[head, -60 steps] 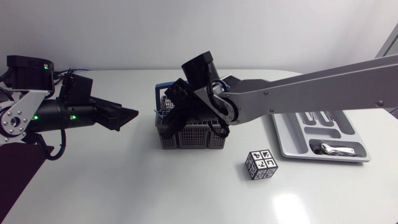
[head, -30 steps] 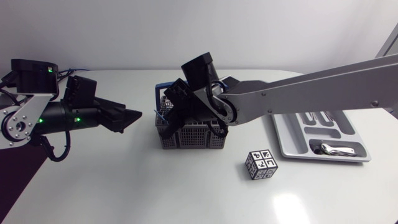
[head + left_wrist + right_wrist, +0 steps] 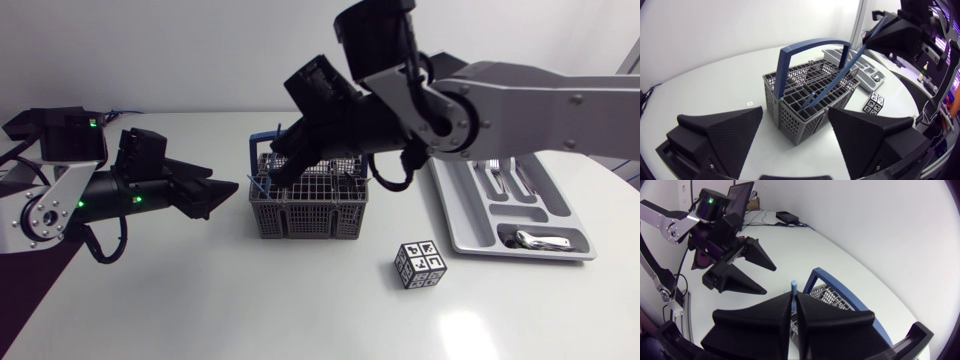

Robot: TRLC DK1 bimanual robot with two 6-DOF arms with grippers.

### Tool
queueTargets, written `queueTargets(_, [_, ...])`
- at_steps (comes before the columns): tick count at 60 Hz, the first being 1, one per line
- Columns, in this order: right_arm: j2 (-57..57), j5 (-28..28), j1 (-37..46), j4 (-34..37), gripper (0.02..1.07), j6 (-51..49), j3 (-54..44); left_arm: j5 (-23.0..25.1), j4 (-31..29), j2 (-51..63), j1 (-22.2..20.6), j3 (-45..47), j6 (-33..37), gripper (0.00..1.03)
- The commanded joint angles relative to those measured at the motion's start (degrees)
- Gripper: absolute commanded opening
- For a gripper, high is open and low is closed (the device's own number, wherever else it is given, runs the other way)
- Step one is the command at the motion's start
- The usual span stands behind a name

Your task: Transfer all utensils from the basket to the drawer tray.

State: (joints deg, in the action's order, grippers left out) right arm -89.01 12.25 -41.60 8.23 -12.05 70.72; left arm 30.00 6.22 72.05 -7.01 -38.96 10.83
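Note:
A grey wire basket [image 3: 312,212] with a blue handle [image 3: 807,46] stands mid-table. My right gripper [image 3: 282,168] hangs over its left end, shut on a slim blue utensil [image 3: 840,70]. The utensil slants down from the fingers, and its lower end is still inside the basket. In the right wrist view its tip [image 3: 794,285] pokes out past the closed fingers [image 3: 765,315]. My left gripper [image 3: 222,190] is open just left of the basket, with the basket [image 3: 810,100] ahead of its fingers [image 3: 722,132]. The grey drawer tray [image 3: 465,235] lies at the right and holds a silver utensil [image 3: 540,240] and dark ones [image 3: 505,186].
A small cube with black-and-white markers [image 3: 420,265] sits in front of the basket, between it and the tray. My right arm [image 3: 520,95] spans the table above the tray's far end.
My right gripper has shut on the blue utensil and risen from the basket, with the arm swinging higher. My left gripper has crept right, closer to the basket.

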Motion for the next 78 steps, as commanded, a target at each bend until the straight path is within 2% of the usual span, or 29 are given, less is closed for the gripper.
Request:
queueTargets(1, [3.6, 0.2, 0.8, 1.9, 0.08, 0.0, 0.7, 0.8, 2.0, 1.4, -0.7, 2.0, 1.5, 0.91])
queueTargets(7, [7.6, 0.5, 1.9, 4.5, 0.08, 0.0, -0.2, 0.8, 4.0, 2.8, -1.3, 2.7, 2.3, 0.91])
queueTargets(15, [12.9, 2.3, 5.2, 8.4, 0.08, 0.1, -0.4, 0.2, 8.0, 4.8, -3.0, 3.8, 2.8, 0.82])
queueTargets(23, [17.1, 2.8, 9.4, 13.2, 0.08, 0.0, 0.1, -1.4, 10.7, 6.2, -4.4, 3.9, 2.8, 0.8])
queueTargets(31, [20.8, 4.0, 16.8, 18.8, 0.08, -1.0, -0.6, -2.2, 12.4, 7.7, -5.7, 3.3, 2.9, 0.74])
queueTargets(41, [23.2, 10.2, 27.5, 21.0, 0.08, -2.9, -3.7, -2.8, 14.2, 10.0, -6.3, 1.7, 2.7, 0.6])
queueTargets(47, [24.1, 13.1, 33.7, 21.8, 0.08, -4.6, -5.7, -3.3, 15.0, 11.4, -6.8, 0.8, 2.7, 0.59])
queueTargets(64, [19.1, 13.5, 47.1, 25.8, 0.08, -10.8, -6.6, -4.1, 15.7, 12.7, -7.8, -1.4, 2.5, 0.54])
queueTargets(78, [9.7, 10.6, 52.8, 34.7, 0.08, -13.8, -0.2, -4.4, 16.5, 13.8, -8.5, -2.7, 2.4, 0.33])
